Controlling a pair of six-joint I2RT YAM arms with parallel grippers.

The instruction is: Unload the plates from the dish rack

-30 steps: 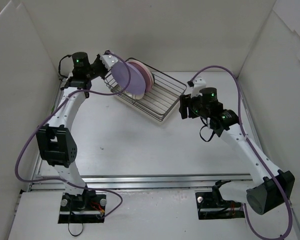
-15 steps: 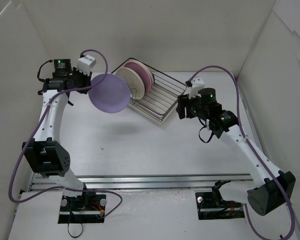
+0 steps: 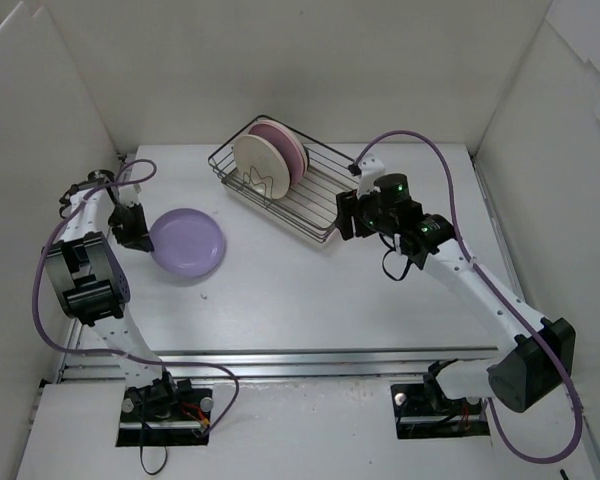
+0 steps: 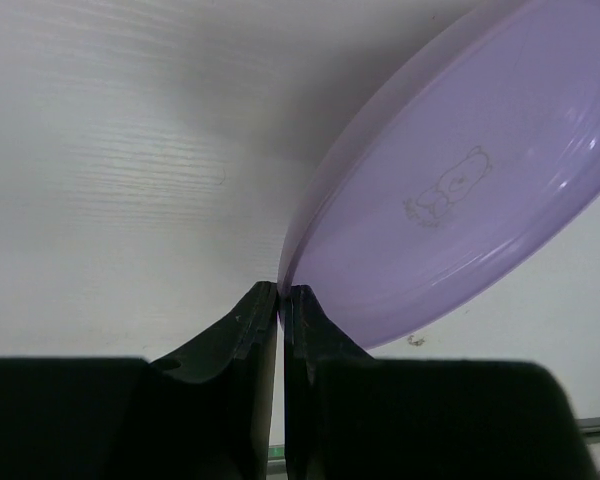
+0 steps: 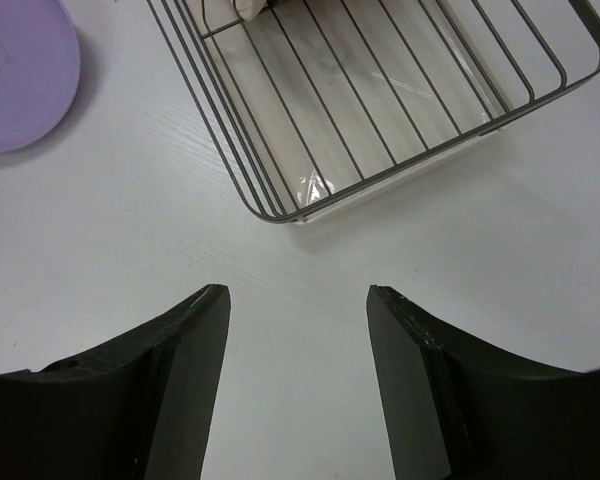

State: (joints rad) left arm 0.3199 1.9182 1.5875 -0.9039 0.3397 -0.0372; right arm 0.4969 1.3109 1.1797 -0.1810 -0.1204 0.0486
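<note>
The left pincer (image 4: 281,294) is pressed narrow on the rim of one lavender plate (image 3: 187,243), both dark fingers pinching the plate's left edge. The plate sits at the left side of the white bench (image 3: 290,290), face up and close to level. The left wrist view shows a faint animal drawing in its middle and a shadow under its far edge. Whether it rests fully on the bench cannot be told. This arm stands close to the left wall (image 3: 30,130), with little room on that side. A tiny dark speck (image 3: 205,295) lies on the bench just in front of the plate.

A strip of bare bench separates the plate from the one dish rack (image 3: 325,195), a dark wire basket set at an angle near the back wall. Two colours of plate stand on edge at its left end. One cream plate (image 3: 258,165) is in front, and pink (image 3: 288,150) shows right behind it, touching or nearly so. Whether the pink is one plate or more cannot be told. The right part of the rack shows only its wires.

The right pincer (image 5: 295,292) hangs spread wide, gripping nothing, just beside the rack's nearest right corner. Its two fingers frame bare bench, with the rounded wire corner just ahead of them. To its right, open bench runs on to the right wall (image 3: 550,120).
</note>
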